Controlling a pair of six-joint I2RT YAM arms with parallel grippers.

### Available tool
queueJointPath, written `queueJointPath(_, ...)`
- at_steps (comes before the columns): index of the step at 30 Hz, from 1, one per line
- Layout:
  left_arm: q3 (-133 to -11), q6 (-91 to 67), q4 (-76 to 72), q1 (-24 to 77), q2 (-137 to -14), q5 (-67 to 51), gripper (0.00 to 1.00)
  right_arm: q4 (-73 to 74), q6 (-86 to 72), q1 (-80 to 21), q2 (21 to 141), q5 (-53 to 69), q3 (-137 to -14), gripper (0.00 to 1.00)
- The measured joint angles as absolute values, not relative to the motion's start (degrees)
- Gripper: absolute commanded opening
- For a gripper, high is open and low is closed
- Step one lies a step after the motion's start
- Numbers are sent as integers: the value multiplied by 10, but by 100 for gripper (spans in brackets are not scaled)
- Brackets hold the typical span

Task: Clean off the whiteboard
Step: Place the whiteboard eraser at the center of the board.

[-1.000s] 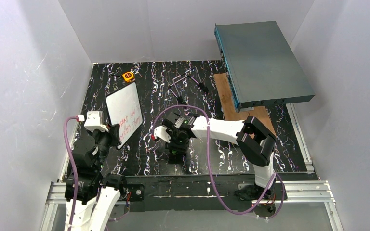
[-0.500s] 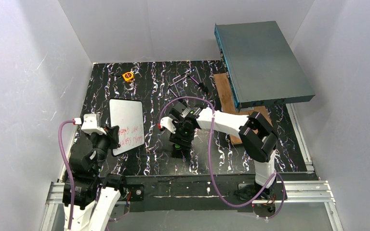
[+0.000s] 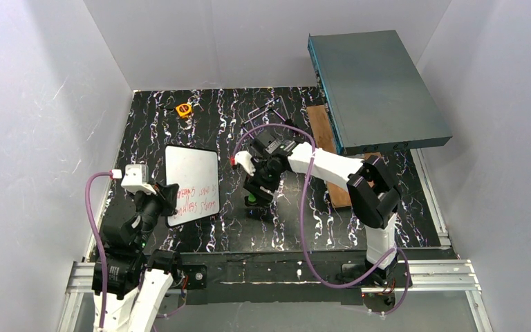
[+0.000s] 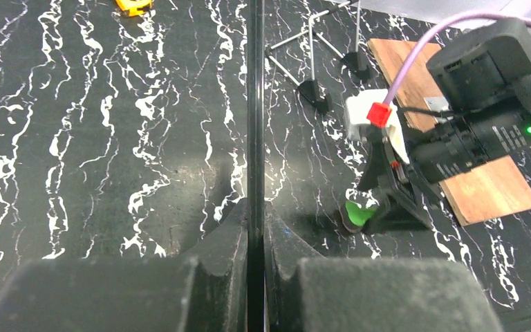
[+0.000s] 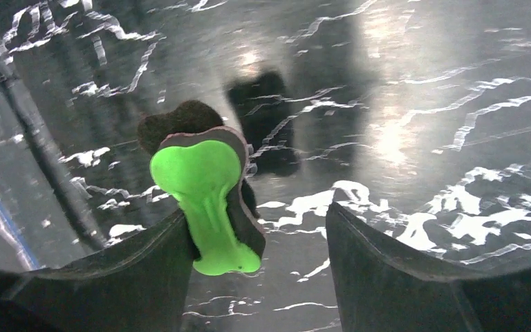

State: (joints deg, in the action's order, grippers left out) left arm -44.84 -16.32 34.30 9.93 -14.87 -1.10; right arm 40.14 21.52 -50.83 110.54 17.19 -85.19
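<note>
- Left fingers pinched the near edge of a small rectangular black-framed whiteboard, at the left of the black marbled counter.
- Right fingers stood spread, a green-topped felt eraser between them.

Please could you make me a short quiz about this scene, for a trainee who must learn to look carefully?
1. True or false: the left gripper is shut on the whiteboard's edge.
2. The eraser between the right gripper's open fingers is: A red, B green, C yellow?
3. Is the whiteboard already wiped clean?
Key: 1 true; 2 B; 3 no, red writing is on it.
</note>
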Motion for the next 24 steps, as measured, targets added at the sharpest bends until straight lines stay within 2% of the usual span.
queueJointPath(2,-448,-168,342,99,-153,-18,0,394,210,-503,1107,173,-860,75)
queueJointPath(5,-448,-176,336,99,-160,-24,0,366,201,-500,1107,145,-849,65)
queueJointPath(7,-448,-183,332,99,-161,-27,0,373,191,-497,1109,173,-849,67)
queueJointPath(11,-448,-196,325,99,-161,-29,0,356,172,-500,1110,139,-842,64)
queueJointPath(24,-406,-314,283,99,-133,-10,0,284,122,-526,1111,82,-782,67)
